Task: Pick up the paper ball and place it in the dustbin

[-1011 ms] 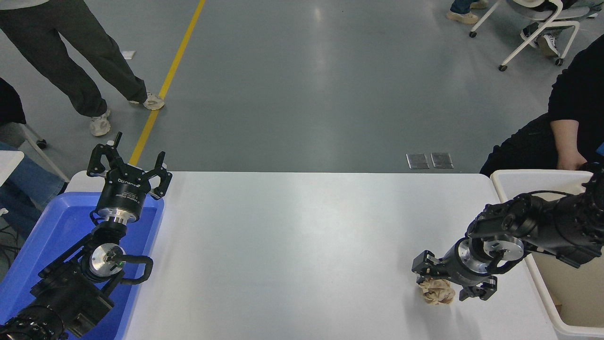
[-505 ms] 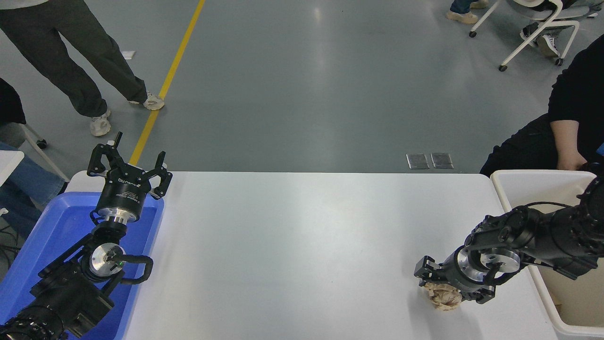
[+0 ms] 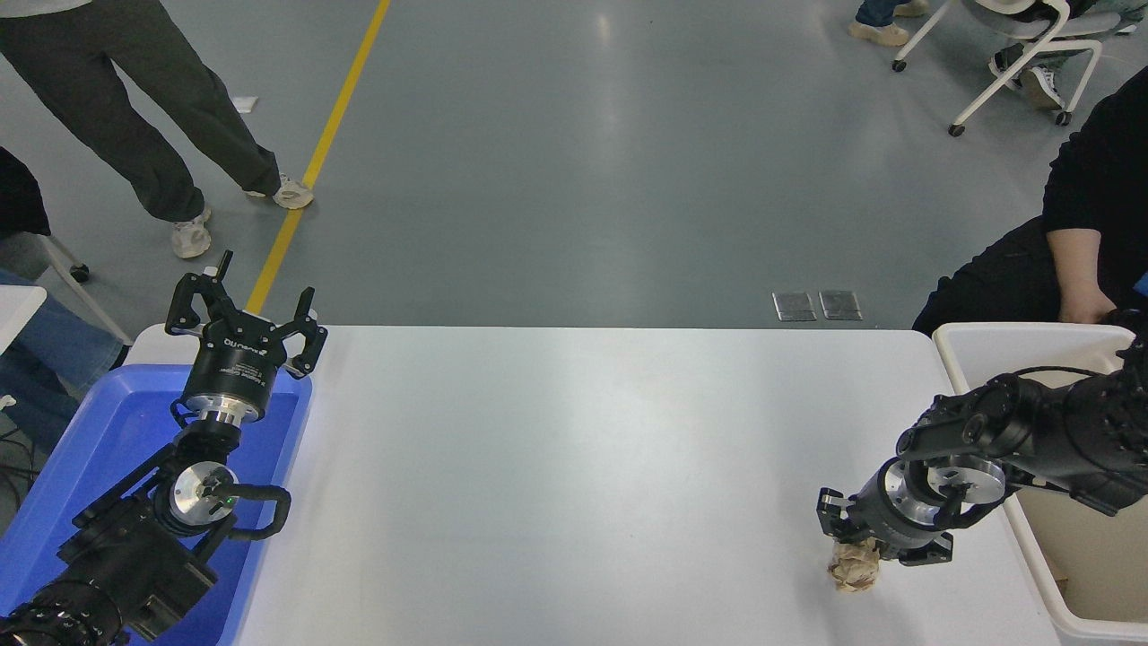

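Near the dustbin (image 3: 987, 345), right gripper (image 3: 856, 561) fingers pinch the crumpled tan paper ball (image 3: 855, 569).

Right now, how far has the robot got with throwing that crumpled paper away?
About halfway. The right gripper has closed around the paper ball near the table's right edge, so the grab looks done. Whether the ball has left the tabletop is hard to tell. Still to do: carry it right, over the dustbin's rim, and let go. The left gripper sits parked, open, above the blue tray.
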Robot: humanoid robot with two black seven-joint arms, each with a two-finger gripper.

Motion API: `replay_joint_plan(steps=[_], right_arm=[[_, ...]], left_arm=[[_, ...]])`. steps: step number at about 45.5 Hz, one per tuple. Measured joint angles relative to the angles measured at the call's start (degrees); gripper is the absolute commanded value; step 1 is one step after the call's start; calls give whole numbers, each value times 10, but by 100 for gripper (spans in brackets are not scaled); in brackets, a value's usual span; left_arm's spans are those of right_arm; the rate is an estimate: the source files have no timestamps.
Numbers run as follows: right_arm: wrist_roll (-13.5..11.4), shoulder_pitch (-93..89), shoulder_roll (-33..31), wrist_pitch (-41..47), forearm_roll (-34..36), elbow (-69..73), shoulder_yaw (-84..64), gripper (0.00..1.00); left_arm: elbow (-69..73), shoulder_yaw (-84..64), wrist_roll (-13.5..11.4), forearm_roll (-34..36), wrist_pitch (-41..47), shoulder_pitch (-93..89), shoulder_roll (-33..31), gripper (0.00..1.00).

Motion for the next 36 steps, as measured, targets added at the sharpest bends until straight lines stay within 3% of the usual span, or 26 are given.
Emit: replay_joint_plan(steps=[36], right_arm=[[-2,328,-82,157,3,62,-39,0]], left_arm=[[0,0,0,0,0,0,0,98]])
